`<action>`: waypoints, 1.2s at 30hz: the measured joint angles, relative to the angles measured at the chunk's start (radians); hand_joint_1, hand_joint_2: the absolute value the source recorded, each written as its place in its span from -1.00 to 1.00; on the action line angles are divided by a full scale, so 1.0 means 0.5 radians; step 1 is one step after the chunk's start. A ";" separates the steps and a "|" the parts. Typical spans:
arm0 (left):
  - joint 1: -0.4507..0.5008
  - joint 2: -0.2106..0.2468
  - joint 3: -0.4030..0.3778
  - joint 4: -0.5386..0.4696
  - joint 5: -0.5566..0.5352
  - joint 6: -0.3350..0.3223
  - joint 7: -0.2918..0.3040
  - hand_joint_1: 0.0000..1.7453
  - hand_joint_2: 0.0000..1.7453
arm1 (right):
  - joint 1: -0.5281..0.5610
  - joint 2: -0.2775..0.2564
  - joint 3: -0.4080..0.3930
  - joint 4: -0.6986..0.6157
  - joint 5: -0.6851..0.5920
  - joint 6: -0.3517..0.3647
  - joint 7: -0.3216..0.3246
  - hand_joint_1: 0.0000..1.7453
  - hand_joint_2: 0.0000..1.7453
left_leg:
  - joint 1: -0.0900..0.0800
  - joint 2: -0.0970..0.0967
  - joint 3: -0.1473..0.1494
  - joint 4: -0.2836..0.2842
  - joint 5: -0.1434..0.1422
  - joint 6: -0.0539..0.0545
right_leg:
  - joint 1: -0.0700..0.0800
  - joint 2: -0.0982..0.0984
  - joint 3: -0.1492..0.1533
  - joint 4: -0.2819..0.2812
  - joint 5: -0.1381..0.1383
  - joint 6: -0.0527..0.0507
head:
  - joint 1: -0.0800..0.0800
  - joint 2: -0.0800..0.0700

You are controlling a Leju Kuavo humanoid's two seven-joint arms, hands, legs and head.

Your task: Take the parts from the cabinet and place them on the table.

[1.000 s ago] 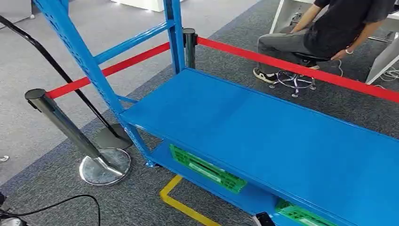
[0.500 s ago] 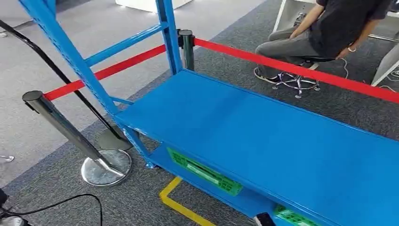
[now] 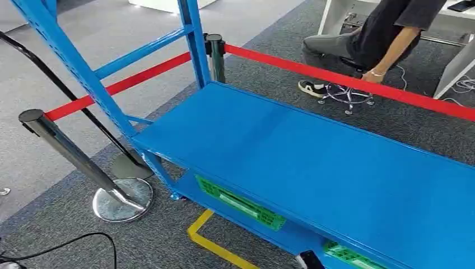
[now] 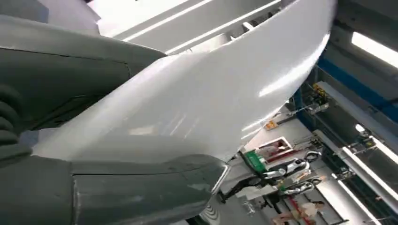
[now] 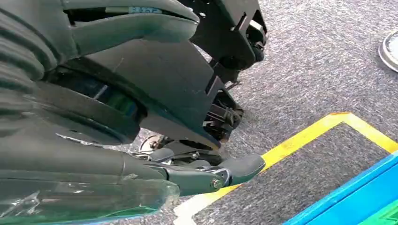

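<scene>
The blue cabinet (image 3: 313, 162) is an open rack seen in the head view; its wide upper shelf is bare. On its lower shelf stand two green crates (image 3: 238, 203) (image 3: 350, 255), their contents hidden. In the left wrist view my left hand (image 4: 117, 192) grips a large, smooth white part (image 4: 202, 93) between the thumb and the darker fingers. In the right wrist view my right hand (image 5: 94, 164) hangs low over the carpet, and nothing lies between its thumb (image 5: 131, 23) and its outstretched fingers (image 5: 234, 168).
A steel barrier post (image 3: 67, 148) on a round base stands left of the rack, and a red belt (image 3: 347, 81) runs behind it. A person (image 3: 369, 39) sits on a stool at the back right. Yellow floor tape (image 3: 215, 244) and a black cable (image 3: 67, 246) lie in front.
The camera has shifted a little, so the whole scene has slid left. The seated person has leaned and lowered an arm toward the stool.
</scene>
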State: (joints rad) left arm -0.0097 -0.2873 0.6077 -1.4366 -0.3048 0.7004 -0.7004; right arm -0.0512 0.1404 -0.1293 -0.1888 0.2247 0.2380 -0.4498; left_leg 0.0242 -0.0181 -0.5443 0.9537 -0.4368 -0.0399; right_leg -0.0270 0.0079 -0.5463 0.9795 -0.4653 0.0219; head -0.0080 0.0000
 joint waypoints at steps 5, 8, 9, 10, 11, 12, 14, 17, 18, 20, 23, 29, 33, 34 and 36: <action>0.001 -0.002 -0.002 -0.001 -0.002 0.001 0.000 1.00 1.00 | -0.003 0.004 -0.004 -0.001 0.006 -0.006 -0.006 -1.00 1.00 | -0.005 -0.002 0.006 -0.029 0.021 0.006 | -0.001 -0.011 0.021 -0.044 0.019 -0.022 | 0.007 0.000; 0.002 -0.002 0.002 0.000 -0.003 0.001 0.000 1.00 1.00 | 0.003 0.004 -0.005 0.000 -0.005 0.012 0.002 -1.00 1.00 | -0.010 -0.002 -0.009 -0.009 0.016 0.036 | -0.006 -0.012 0.020 -0.047 0.023 0.007 | 0.004 0.000; 0.002 -0.002 0.002 0.000 -0.004 0.001 0.000 1.00 1.00 | 0.003 0.004 -0.005 0.000 -0.007 0.014 0.003 -1.00 1.00 | -0.010 -0.002 -0.013 -0.001 0.013 0.039 | -0.006 -0.012 0.020 -0.047 0.023 0.009 | 0.001 0.000; 0.002 -0.002 0.002 0.000 -0.005 0.001 0.000 1.00 1.00 | 0.003 0.004 -0.005 0.000 -0.005 0.012 0.000 -1.00 1.00 | -0.010 -0.002 -0.015 0.004 0.010 0.044 | -0.006 -0.012 0.020 -0.047 0.024 0.014 | 0.002 0.000; 0.002 -0.002 0.002 0.000 -0.007 0.001 0.000 1.00 1.00 | 0.004 0.004 -0.005 0.000 0.002 0.006 -0.007 -1.00 1.00 | -0.011 -0.002 -0.017 0.007 0.007 0.048 | -0.006 -0.012 0.020 -0.047 0.023 0.017 | 0.003 0.000; 0.002 -0.002 0.002 0.000 -0.008 0.001 0.000 1.00 1.00 | 0.004 0.004 -0.005 0.000 0.008 0.002 -0.009 -1.00 1.00 | -0.011 -0.002 -0.017 0.010 0.006 0.050 | -0.006 -0.012 0.021 -0.047 0.023 0.018 | 0.002 0.000; 0.003 -0.002 0.002 0.000 -0.010 0.001 0.000 1.00 1.00 | 0.004 0.004 -0.005 0.000 0.014 -0.002 -0.012 -1.00 1.00 | -0.012 -0.002 -0.020 0.014 0.004 0.052 | -0.007 -0.012 0.021 -0.047 0.023 0.023 | 0.002 0.000; 0.003 -0.002 0.002 0.000 -0.010 0.001 0.000 1.00 1.00 | 0.004 0.004 -0.005 0.000 0.016 -0.007 -0.013 -1.00 1.00 | -0.014 -0.002 -0.022 0.016 0.004 0.053 | -0.008 -0.012 0.020 -0.047 0.023 0.032 | 0.002 0.000; 0.003 -0.002 0.002 -0.001 -0.010 0.001 0.000 1.00 1.00 | 0.004 0.004 -0.005 0.000 0.017 -0.008 -0.013 -1.00 1.00 | -0.014 -0.002 -0.022 0.017 0.004 0.053 | -0.008 -0.012 0.020 -0.047 0.024 0.033 | 0.002 0.000; 0.003 -0.002 0.002 0.000 -0.011 0.001 0.000 1.00 1.00 | 0.004 0.004 -0.005 0.000 0.015 -0.007 -0.013 -1.00 1.00 | -0.014 -0.002 -0.021 0.017 0.004 0.053 | -0.009 -0.012 0.019 -0.047 0.024 0.033 | 0.002 0.000; 0.003 -0.002 0.002 0.000 -0.011 0.001 0.000 1.00 1.00 | 0.003 0.004 -0.005 0.000 0.007 0.003 -0.007 -1.00 1.00 | -0.013 -0.002 -0.021 0.017 0.004 0.053 | -0.008 -0.012 0.019 -0.047 0.024 0.034 | 0.001 0.000; 0.002 -0.001 0.004 0.000 -0.013 0.001 0.000 1.00 1.00 | 0.003 0.004 -0.006 0.000 -0.001 0.009 0.004 -1.00 1.00 | -0.019 -0.002 -0.028 0.039 -0.009 0.078 | -0.019 -0.012 0.018 -0.048 0.026 0.057 | -0.002 0.000; 0.002 0.002 0.005 -0.002 -0.018 0.001 0.000 1.00 1.00 | 0.000 0.005 -0.006 0.000 0.006 0.006 0.008 -1.00 1.00 | -0.018 -0.002 -0.012 0.003 0.009 0.116 | -0.020 -0.014 0.032 -0.061 0.027 0.089 | 0.001 0.000; 0.002 -0.002 0.004 -0.002 -0.018 0.001 0.000 1.00 1.00 | -0.001 0.005 -0.006 0.000 0.006 0.005 0.007 -1.00 1.00 | -0.011 0.002 -0.002 -0.011 0.018 0.122 | -0.022 -0.014 0.005 -0.027 -0.002 0.083 | 0.005 0.000; 0.002 -0.002 0.002 -0.002 -0.018 0.001 0.000 1.00 1.00 | -0.002 0.005 -0.006 0.000 0.009 -0.001 0.006 -1.00 1.00 | -0.015 0.002 -0.007 -0.007 0.014 0.129 | -0.015 -0.013 -0.127 0.257 -0.169 0.073 | 0.009 0.000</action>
State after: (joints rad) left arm -0.0085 -0.2884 0.6088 -1.4374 -0.3140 0.7008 -0.7004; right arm -0.0524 0.1427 -0.1324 -0.1888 0.2292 0.2377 -0.4467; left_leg 0.0169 -0.0172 -0.5477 0.9500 -0.4296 0.0248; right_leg -0.0343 0.0016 -0.6098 1.1079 -0.5500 0.0585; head -0.0034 0.0000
